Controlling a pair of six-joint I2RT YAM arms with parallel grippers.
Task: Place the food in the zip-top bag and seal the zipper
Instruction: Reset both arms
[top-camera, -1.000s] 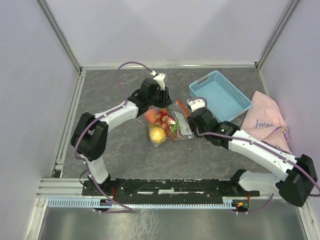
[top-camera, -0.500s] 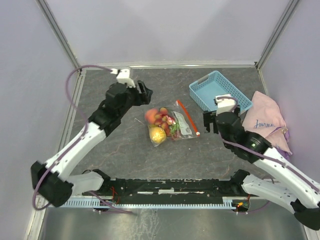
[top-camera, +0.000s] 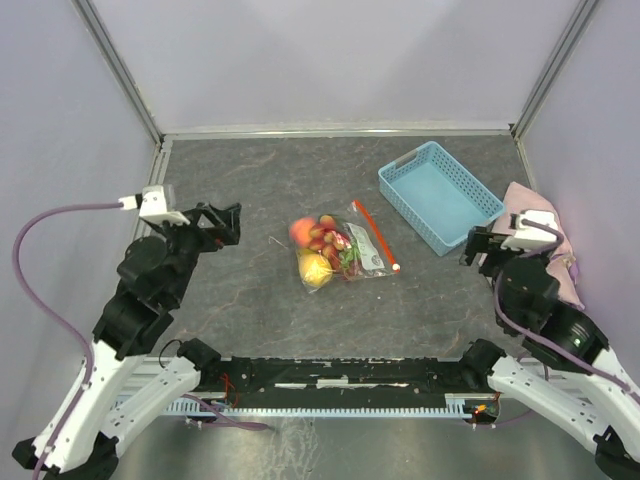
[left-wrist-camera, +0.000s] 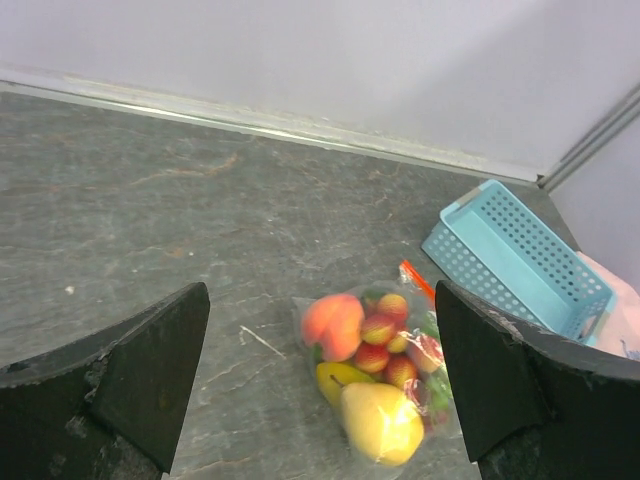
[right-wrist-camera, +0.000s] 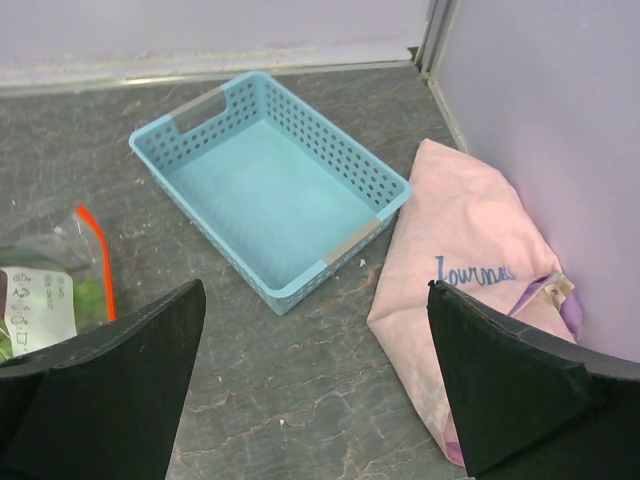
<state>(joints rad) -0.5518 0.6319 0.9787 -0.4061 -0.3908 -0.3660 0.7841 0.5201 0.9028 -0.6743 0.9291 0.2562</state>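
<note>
1. The left fingers (left-wrist-camera: 150, 370) are spread wide with nothing between them. They hang over the left side of the surface (top-camera: 260, 180), well apart from the bag.
2. The right fingers (right-wrist-camera: 110, 380) are also spread wide and hold nothing. They hang near the right edge, over the pink cloth (right-wrist-camera: 470, 250) and beside the basket.
3. The zip-top bag (top-camera: 345, 252) lies flat near the middle of the surface, between the two arms and touched by neither.
4. The food is inside the bag: a peach (left-wrist-camera: 333, 322), small red pieces and a yellow fruit (left-wrist-camera: 380, 420) show through the clear plastic.
5. The zipper (top-camera: 378, 238) runs along the bag's right side, facing the basket, with its white slider (top-camera: 397, 267) at the near end. It looks shut along its length, but the top view is too coarse to be sure.
6. The light blue basket (top-camera: 440, 190) sits at an angle right of the bag, close to the zipper but not touching it.
7. The pink cloth lies crumpled against the right wall, just beside the basket, with blue writing on it.
8. The surface is dark grey, veined like stone. Pale lilac walls (top-camera: 330, 60) enclose it, joined by metal rails along the edges and corners.
</note>
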